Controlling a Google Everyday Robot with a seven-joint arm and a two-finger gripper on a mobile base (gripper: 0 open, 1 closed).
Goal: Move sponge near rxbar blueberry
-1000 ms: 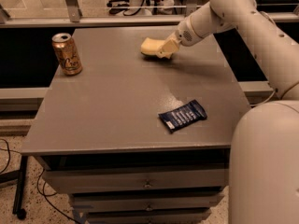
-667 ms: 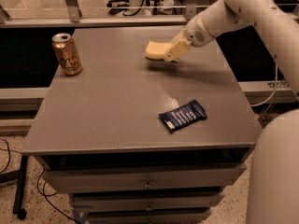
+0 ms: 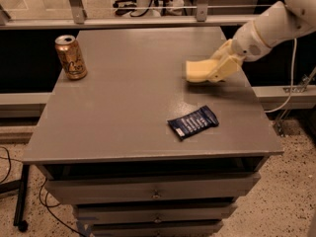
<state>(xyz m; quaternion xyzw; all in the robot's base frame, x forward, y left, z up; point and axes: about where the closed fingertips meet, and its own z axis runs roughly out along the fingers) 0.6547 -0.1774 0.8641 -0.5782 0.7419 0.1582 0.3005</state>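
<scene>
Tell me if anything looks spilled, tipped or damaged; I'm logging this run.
Nothing stands out. The can stands upright at far left, the rxbar blueberry lies flat near the front, and the pincer grips the sponge over the table's right side.

Warm, rather dim light falls from above on the grey tabletop (image 3: pixel 123 112), leaving a pale sheen across its middle, while the floor beyond the far rail is brighter and the gaps at either side are almost black. The tool (image 3: pixel 218 72), over the right rear of the tabletop and clasping the sponge (image 3: pixel 197 69), throws a faint, soft-edged shadow beneath itself.
</scene>
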